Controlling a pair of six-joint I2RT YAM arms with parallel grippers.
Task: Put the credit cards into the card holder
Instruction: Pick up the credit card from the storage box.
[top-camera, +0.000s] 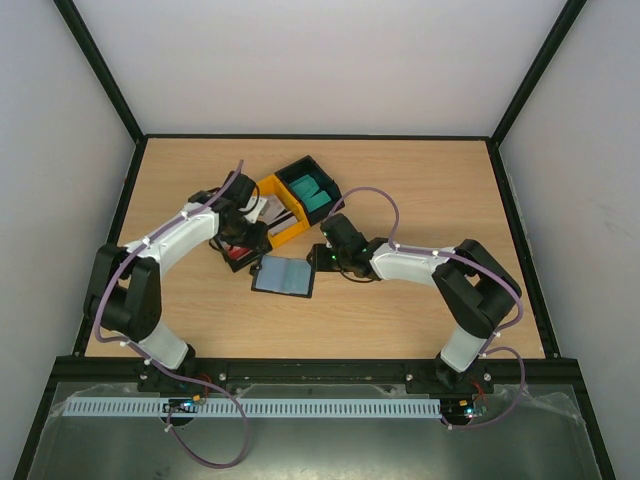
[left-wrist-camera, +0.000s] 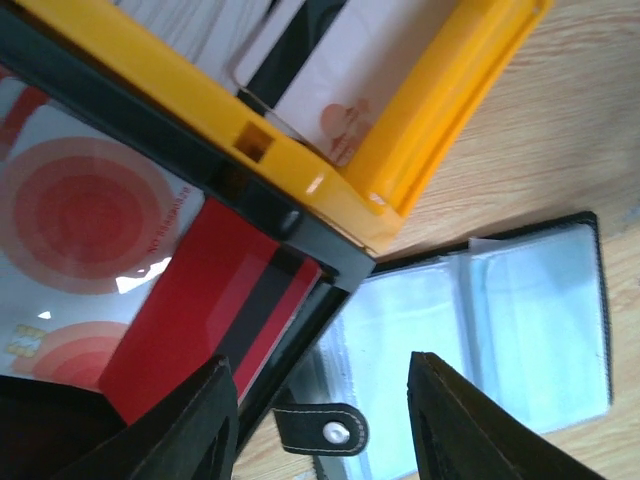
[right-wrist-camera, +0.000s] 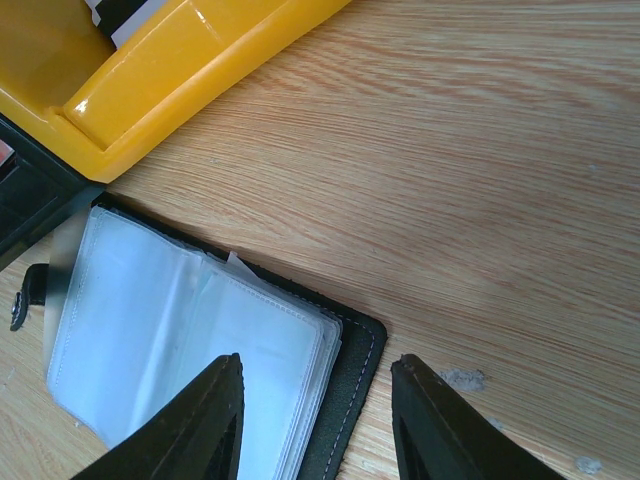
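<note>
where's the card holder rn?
Top view: the card holder lies open near the middle of the table, just on the near side of the yellow bin.

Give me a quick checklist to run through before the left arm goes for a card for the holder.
1. Card holder lies open on the table, clear sleeves up: ok.
2. Left tool is open with nothing between its fingers: ok.
3. Red-and-white cards lie in the black bin beside the left tool: ok.
4. Right tool is open over the card holder's edge: ok.
5. Right tool is pressing the holder flat: cannot tell.
6. Front sleeve is free of any card: ok.
</note>
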